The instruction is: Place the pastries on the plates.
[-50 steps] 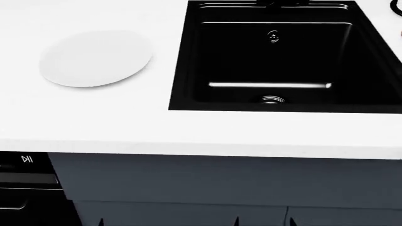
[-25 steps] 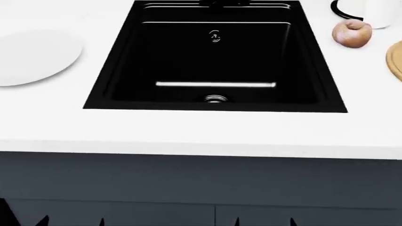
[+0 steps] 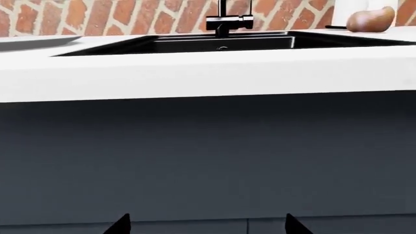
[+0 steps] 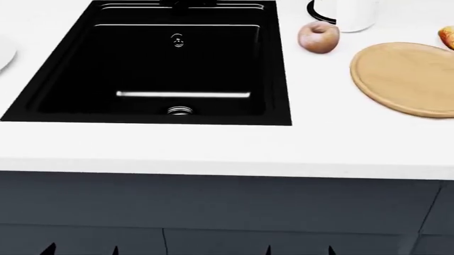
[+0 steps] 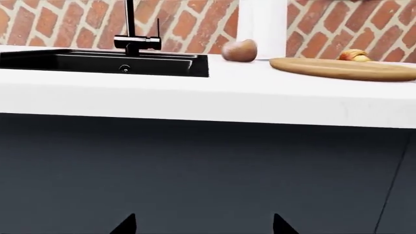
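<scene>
The pinkish-brown apple sits on the white counter, right of the black sink. The tan wooden plate lies to its right. The yellow croissant shows at the right edge, behind that plate. Only a sliver of the white plate shows at the left edge. The right wrist view shows the apple, wooden plate and croissant. The left wrist view shows the apple and white plate. My left gripper and right gripper are open and empty, low before the dark cabinet front.
The black sink with its faucet is set into the white counter. A tall white cylinder stands behind the apple. A brick wall backs the counter. Dark cabinet fronts face both grippers.
The head view has swung right. The sink and white plate slid left, and the wooden plate and croissant came into view. Both grippers stay low and open.
</scene>
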{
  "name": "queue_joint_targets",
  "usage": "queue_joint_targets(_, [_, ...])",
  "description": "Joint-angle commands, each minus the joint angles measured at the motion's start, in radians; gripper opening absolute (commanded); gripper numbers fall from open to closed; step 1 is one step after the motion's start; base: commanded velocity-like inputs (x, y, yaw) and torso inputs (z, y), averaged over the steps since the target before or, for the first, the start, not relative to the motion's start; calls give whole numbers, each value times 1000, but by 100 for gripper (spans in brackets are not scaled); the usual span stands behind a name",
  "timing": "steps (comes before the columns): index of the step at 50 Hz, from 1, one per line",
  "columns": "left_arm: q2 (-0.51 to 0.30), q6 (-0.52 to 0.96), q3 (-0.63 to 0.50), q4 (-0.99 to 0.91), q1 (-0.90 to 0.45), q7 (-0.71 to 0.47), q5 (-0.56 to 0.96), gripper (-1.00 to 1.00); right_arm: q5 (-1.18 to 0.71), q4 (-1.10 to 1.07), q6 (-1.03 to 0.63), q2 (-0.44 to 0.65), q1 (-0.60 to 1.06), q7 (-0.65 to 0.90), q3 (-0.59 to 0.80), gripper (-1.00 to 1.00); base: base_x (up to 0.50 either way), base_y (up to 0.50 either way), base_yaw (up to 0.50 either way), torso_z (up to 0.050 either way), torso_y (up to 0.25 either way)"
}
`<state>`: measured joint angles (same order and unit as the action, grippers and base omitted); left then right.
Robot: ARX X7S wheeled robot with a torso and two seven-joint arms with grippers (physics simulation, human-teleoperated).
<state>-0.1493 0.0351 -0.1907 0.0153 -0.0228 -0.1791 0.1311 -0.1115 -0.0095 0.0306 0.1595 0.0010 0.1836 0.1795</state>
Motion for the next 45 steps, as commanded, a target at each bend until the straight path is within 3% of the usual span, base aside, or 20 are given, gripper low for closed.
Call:
queue_joint_targets(1, [-6, 0, -8, -1, -1, -7, 7, 100, -3, 0, 3, 7, 1, 7, 8, 100, 0, -500, 0, 0, 0])
queue_joint_targets(45, [-27, -4, -33, 2, -6, -27, 34, 100, -17, 1, 4, 30, 4, 29, 36, 100, 0, -473, 0, 0, 0])
